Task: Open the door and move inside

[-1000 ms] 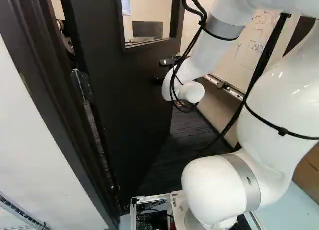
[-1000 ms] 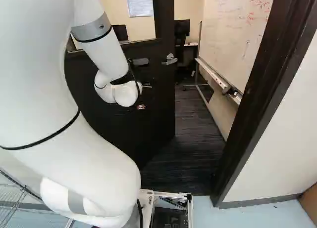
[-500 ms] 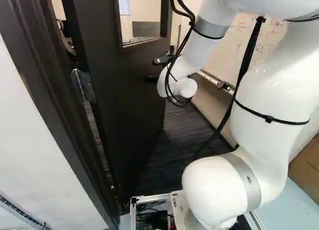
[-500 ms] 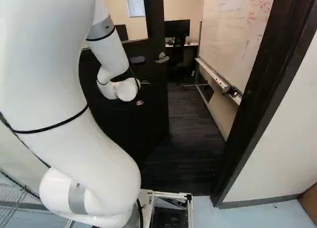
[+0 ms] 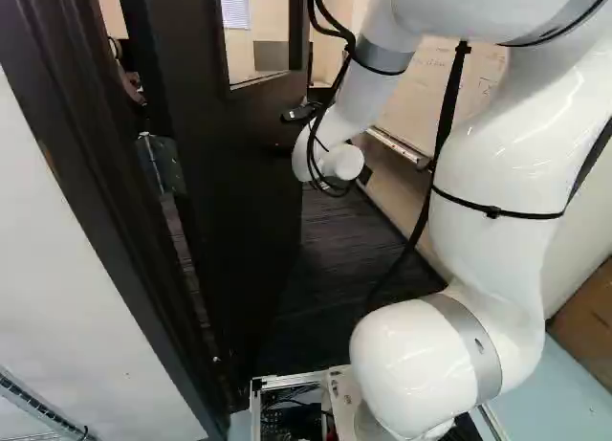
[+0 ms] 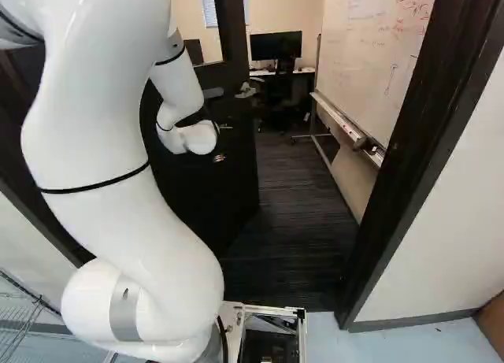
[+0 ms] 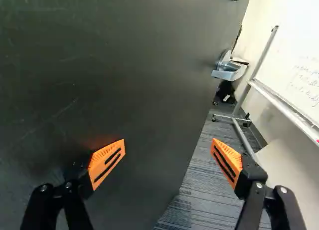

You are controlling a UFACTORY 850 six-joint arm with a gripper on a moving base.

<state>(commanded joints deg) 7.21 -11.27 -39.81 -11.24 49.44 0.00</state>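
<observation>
Only the wrist view shows me the claw (image 6: 221, 145) spread open, the door (image 7: 124, 90) beside it, handle (image 7: 228, 69) farther ahead; only the left base view shows a hinge (image 5: 163, 164), left of the claw.

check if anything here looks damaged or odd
Nothing looks broken or spilled. The door has a few faint, pale scratches, which look like ordinary wear, and its lever handle seems intact. The black cables hang in loose loops by the arm's wrist, perhaps a snag risk.
</observation>
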